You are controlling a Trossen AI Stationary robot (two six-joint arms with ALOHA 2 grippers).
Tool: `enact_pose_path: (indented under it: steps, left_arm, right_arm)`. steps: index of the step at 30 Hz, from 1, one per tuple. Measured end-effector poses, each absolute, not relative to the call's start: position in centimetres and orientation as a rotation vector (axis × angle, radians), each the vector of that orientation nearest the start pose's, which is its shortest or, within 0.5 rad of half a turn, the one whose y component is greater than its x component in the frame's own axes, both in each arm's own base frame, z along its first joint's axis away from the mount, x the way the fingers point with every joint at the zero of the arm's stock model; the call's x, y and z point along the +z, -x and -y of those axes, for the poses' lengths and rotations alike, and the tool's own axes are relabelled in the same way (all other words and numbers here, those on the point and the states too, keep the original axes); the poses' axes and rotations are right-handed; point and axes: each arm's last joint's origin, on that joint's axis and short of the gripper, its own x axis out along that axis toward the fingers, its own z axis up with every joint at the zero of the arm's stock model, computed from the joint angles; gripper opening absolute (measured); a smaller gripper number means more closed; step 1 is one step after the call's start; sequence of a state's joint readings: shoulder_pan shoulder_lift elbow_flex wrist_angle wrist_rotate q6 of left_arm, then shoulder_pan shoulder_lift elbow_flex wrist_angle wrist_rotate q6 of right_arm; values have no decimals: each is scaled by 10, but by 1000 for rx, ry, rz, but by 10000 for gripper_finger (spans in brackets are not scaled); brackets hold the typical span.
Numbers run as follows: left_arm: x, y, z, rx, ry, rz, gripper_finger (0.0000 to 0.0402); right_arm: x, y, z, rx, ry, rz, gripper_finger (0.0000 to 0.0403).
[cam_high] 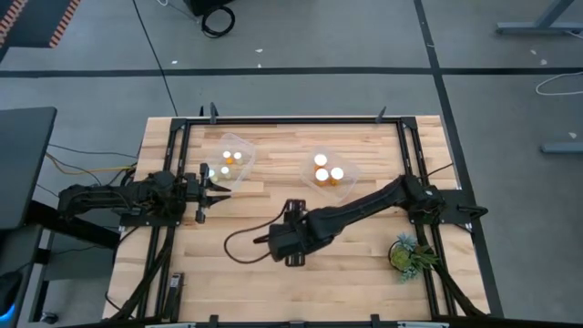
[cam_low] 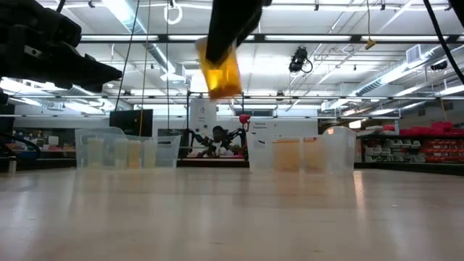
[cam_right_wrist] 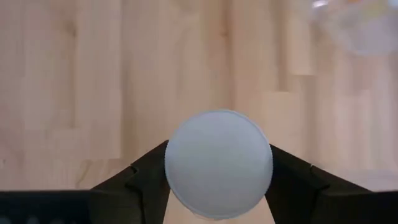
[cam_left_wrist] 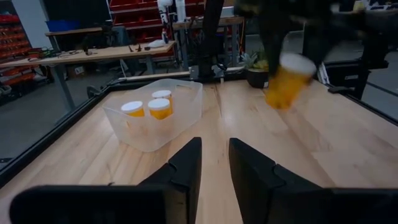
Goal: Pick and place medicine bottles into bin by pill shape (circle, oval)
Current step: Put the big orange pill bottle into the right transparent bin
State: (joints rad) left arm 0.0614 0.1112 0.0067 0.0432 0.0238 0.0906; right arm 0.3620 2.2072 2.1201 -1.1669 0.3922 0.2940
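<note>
From above, the right gripper (cam_high: pixel 290 239) sat over the bare middle of the table (cam_high: pixel 364 273), nearer the front edge, but its own body hid whatever it carried. The low view supplied that: an orange medicine bottle (cam_low: pixel 220 74) hung tilted high above the tabletop, clear of it, beneath the dark arm. The right wrist view showed only the bottle's round white cap (cam_right_wrist: pixel 218 163), pinched between the two dark fingers (cam_right_wrist: pixel 140 180) pressing on either side.

The left gripper (cam_high: pixel 215 179) waited at the left of the table, its tip just beside the left bin (cam_high: pixel 239 146). Its wrist view showed the fingers (cam_left_wrist: pixel 184 168) spread with a narrow gap and nothing between them.

Two clear bins stood toward the far side. The overhead view showed three white caps in the left bin and three in the right bin (cam_high: pixel 346 171); the low view gave only blurred orange shapes behind the walls. A green potted plant (cam_high: pixel 407 255) stood at the near right.
</note>
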Motion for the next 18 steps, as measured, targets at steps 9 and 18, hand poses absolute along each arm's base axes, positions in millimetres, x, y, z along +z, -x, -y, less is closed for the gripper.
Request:
enact_pose_path:
  steps: [9,18]
  left_arm:
    - [161,-104,-6,35,-88,-63,83]
    - [161,-104,-6,35,-88,-63,90]
  right_arm:
    - [329,-394,-133,-338,211,-1019,223]
    - [360,-368,-118,-418,217,-993,223]
